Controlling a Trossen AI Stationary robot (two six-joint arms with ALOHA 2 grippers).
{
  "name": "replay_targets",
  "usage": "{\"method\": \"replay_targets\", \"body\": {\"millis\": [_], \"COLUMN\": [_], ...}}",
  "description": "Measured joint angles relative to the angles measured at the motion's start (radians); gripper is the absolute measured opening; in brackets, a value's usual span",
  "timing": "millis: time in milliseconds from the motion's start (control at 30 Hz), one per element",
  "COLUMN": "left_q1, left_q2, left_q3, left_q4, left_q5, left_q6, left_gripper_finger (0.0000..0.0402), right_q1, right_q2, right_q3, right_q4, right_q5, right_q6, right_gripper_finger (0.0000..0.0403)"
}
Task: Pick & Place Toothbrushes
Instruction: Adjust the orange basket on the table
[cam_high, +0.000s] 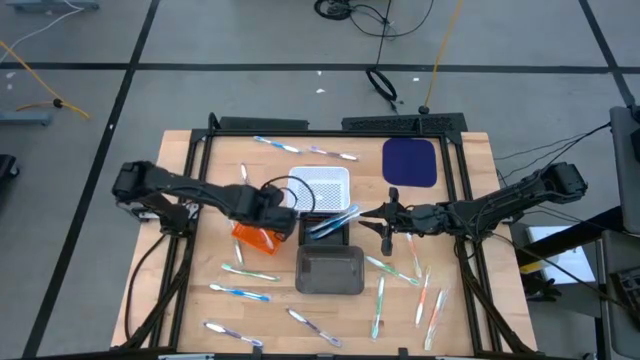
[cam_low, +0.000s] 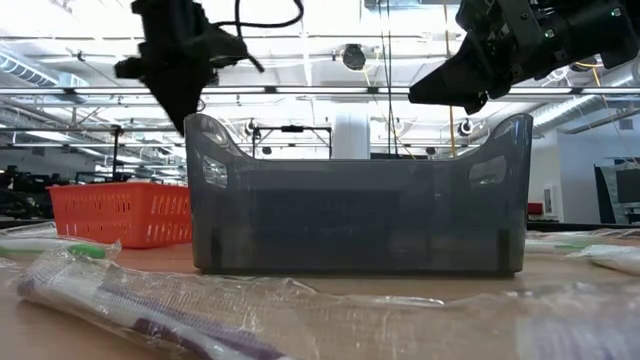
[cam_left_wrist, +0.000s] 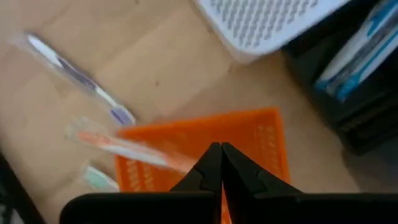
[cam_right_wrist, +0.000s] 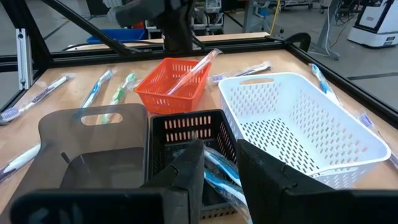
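In the high view, the left gripper (cam_high: 283, 206) is seen above the orange basket (cam_high: 256, 236), and the right gripper (cam_high: 378, 217) is held just beside the black basket (cam_high: 322, 228), where blue toothbrushes (cam_high: 333, 222) lie. A white basket (cam_high: 325, 186) and a grey bin (cam_high: 329, 270) are set in the middle of the table (cam_high: 180, 160), and more wrapped brushes are scattered around them.

In the low view, the grey bin (cam_low: 355, 205) fills the centre, with the orange basket (cam_low: 120, 213) behind it.

In the left wrist view, the fingers (cam_left_wrist: 208, 168) are pressed together with nothing between them, over the orange basket (cam_left_wrist: 249, 140), across which an orange-handled toothbrush (cam_left_wrist: 134, 149) rests.

In the right wrist view, the fingers (cam_right_wrist: 193, 163) are parted and nothing is held, above the black basket (cam_right_wrist: 186, 127).
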Motion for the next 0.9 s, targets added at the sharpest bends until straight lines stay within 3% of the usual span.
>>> {"method": "replay_targets", "body": {"millis": [267, 900], "left_q1": [-0.035, -0.045], "left_q2": [0.004, 0.003], "left_q3": [-0.149, -0.182], "left_q4": [0.056, -0.031], "left_q5": [0.144, 0.156], "left_q6": [-0.111, -0.208], "left_gripper_finger": [0.001, 0.001], "right_q1": [0.0, 0.0], "right_q2": [0.0, 0.0], "right_q3": [0.0, 0.0], "right_q4": [0.0, 0.0], "right_q5": [-0.001, -0.001], "right_q6": [0.0, 0.0], "right_gripper_finger": [0.0086, 0.0086]}}
